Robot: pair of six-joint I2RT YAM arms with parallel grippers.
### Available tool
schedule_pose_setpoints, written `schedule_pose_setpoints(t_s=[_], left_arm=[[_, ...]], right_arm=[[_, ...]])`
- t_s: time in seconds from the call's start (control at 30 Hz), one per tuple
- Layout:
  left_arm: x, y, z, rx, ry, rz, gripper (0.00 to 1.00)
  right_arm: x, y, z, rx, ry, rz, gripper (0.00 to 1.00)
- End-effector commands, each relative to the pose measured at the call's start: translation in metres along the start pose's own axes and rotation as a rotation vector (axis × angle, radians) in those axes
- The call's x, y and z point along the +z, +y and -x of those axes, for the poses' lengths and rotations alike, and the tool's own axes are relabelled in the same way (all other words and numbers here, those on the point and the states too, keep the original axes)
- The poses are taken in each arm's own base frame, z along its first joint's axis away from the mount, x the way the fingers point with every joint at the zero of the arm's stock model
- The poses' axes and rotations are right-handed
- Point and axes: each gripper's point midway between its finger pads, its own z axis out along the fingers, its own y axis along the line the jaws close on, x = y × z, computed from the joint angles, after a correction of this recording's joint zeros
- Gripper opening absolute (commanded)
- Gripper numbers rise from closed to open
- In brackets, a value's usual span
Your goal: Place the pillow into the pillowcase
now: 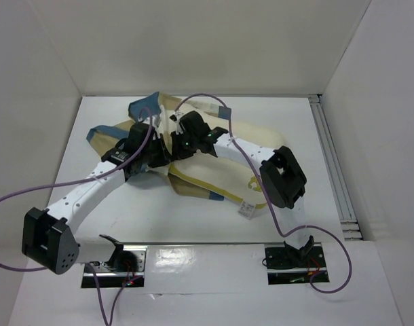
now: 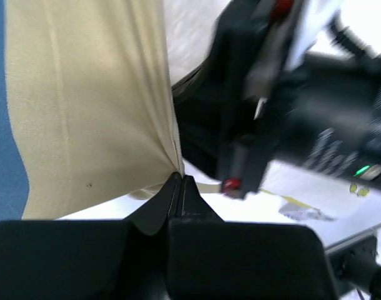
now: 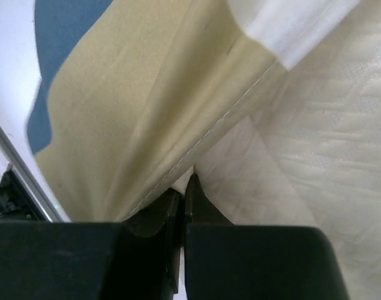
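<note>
The cream pillow (image 1: 220,178) with a yellow edge band and white tag lies at the table's middle right, its far end under the pillowcase (image 1: 151,109), a blue, tan and cream check cloth bunched at the middle back. My left gripper (image 1: 155,151) is shut on a tan hem of the pillowcase (image 2: 97,106); the fingers (image 2: 178,190) pinch the cloth. My right gripper (image 1: 176,130) is shut on the pillowcase's stitched tan edge (image 3: 128,125), with the quilted pillow (image 3: 328,156) right beside it. Both grippers sit close together at the cloth's opening.
White walls enclose the table on three sides. A metal rail (image 1: 332,170) runs along the right edge. Purple cables (image 1: 207,98) loop over the arms. The right arm's black body (image 2: 290,94) fills the left wrist view's right side.
</note>
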Motion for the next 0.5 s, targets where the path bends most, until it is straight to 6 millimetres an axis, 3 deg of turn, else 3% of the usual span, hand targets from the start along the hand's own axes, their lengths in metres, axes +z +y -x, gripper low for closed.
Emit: schedule_pose_setpoints(t_s=[0.0,0.07,0.1,0.13,0.17,0.2,0.23,0.27,0.3,0.33,0.37,0.4,0.43,0.47], left_arm=[[-0.004,0.001,-0.038,-0.066,0.106,-0.104,0.0],[-0.008,0.011,-0.047,-0.086,0.114,-0.087,0.0],[-0.01,0.015,-0.05,-0.087,0.115,-0.075,0.0],[-0.016,0.024,-0.054,-0.083,0.127,-0.045,0.01],[-0.019,0.028,-0.051,-0.084,0.122,-0.013,0.08],[-0.027,0.025,-0.034,-0.07,0.08,-0.008,0.3],[-0.032,0.028,-0.026,-0.05,0.066,0.01,0.43],[-0.037,0.031,-0.019,-0.038,0.052,0.04,0.56],[-0.048,0.026,0.006,-0.035,-0.008,0.038,0.67],[-0.054,0.023,0.017,-0.02,-0.029,0.033,0.75],[-0.055,0.024,0.027,-0.025,-0.042,0.049,0.75],[-0.055,0.026,0.046,-0.039,-0.058,0.086,0.75],[-0.052,0.03,0.056,-0.048,-0.063,0.115,0.74],[-0.047,0.034,0.065,-0.054,-0.067,0.144,0.69]], right_arm=[[0.0,0.019,0.009,0.038,-0.066,0.109,0.0],[0.007,0.022,-0.004,0.055,-0.04,0.156,0.0],[0.01,0.021,-0.023,0.084,0.003,0.18,0.0],[0.007,0.022,-0.024,0.08,-0.007,0.185,0.0],[0.002,0.023,-0.024,0.087,-0.014,0.188,0.14],[-0.01,0.024,-0.018,0.072,-0.045,0.17,0.31],[-0.019,0.023,-0.018,0.065,-0.039,0.144,0.44],[-0.027,0.02,-0.019,0.055,-0.042,0.118,0.49],[-0.046,0.02,-0.003,0.016,-0.094,0.074,0.61],[-0.056,0.016,0.0,-0.001,-0.107,0.038,0.67],[-0.065,0.008,-0.006,-0.005,-0.081,-0.016,0.74],[-0.074,0.006,0.001,-0.021,-0.1,-0.047,0.79],[-0.09,-0.011,0.021,-0.031,-0.156,-0.118,0.83],[-0.096,-0.022,0.022,-0.025,-0.146,-0.167,0.84]])
